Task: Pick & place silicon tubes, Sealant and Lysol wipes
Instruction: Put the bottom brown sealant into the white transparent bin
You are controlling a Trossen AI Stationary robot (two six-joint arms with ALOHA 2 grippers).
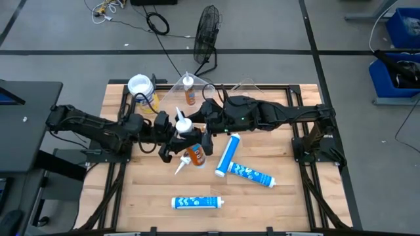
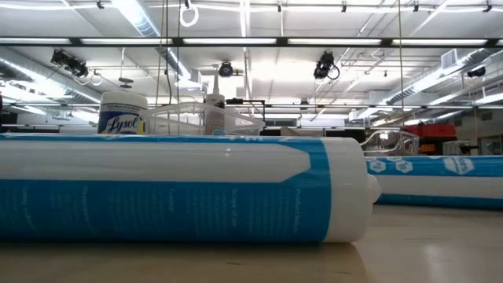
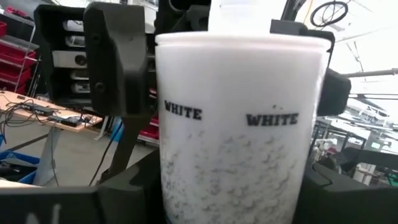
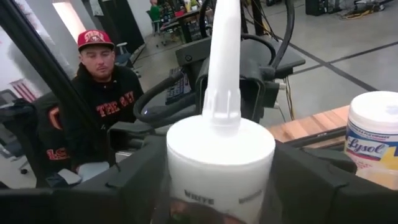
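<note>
Left gripper (image 1: 172,133) clamps the white-nozzled orange-brown tube (image 1: 187,141) mid-table; right gripper (image 1: 200,134) fingers flank it (grip unclear) — yellow white-lidded Lysol canister (image 1: 143,92) upright; three blue-and-white tubes (image 1: 226,155) lying unplaced.

Two arms, left arm (image 1: 92,128) and right arm (image 1: 262,113), built of dark, rounded black segments joined in a chain, with thin black cables running along the casings. The right arm carries a small green light on its body. Each ends in blocky matte black fingers (image 3: 121,62) of angular moulded plastic, with flat inner faces and bevelled edges.
</note>
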